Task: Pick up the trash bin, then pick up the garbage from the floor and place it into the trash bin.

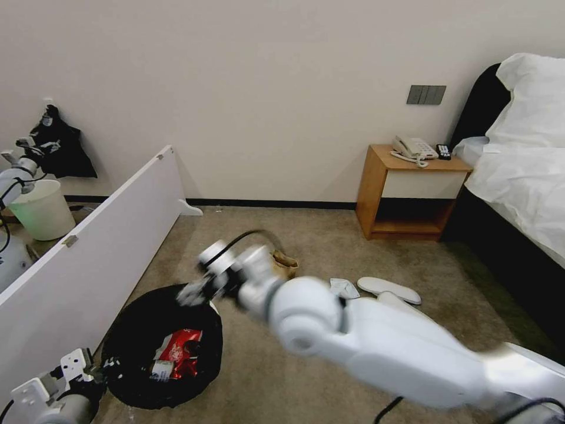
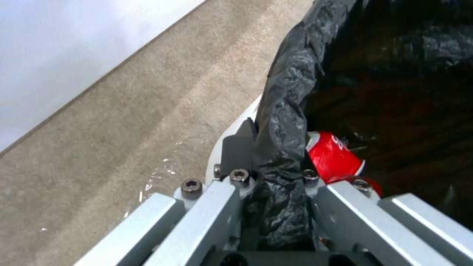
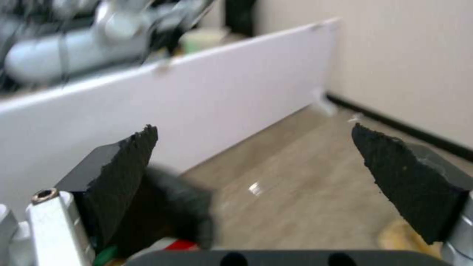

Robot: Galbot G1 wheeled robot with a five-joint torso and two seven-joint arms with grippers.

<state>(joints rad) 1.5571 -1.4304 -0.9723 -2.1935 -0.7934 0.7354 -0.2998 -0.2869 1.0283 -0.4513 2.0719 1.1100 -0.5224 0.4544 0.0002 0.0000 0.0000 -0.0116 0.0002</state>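
Observation:
The trash bin (image 1: 141, 321), white with a crinkly black liner, is at the lower left over the carpet floor (image 1: 329, 241). My left gripper (image 1: 97, 370) is shut on its near rim; in the left wrist view, the left gripper (image 2: 274, 162) pinches the black liner (image 2: 286, 111). A red can (image 2: 335, 159) and red packet (image 1: 179, 352) lie inside. My right gripper (image 1: 191, 291) hangs over the bin's far rim, and the right gripper (image 3: 251, 173) is open with nothing in it. Garbage on the floor: a brown paper bag (image 1: 286, 263), a white tissue (image 1: 344, 287), two white slippers (image 1: 389, 290).
A long white panel (image 1: 88, 247) stands slanted along the left, close to the bin. Behind it are a pale green bucket (image 1: 42, 209) and a black bag. A wooden nightstand (image 1: 376, 194) with a phone and a bed (image 1: 518, 176) are at the right.

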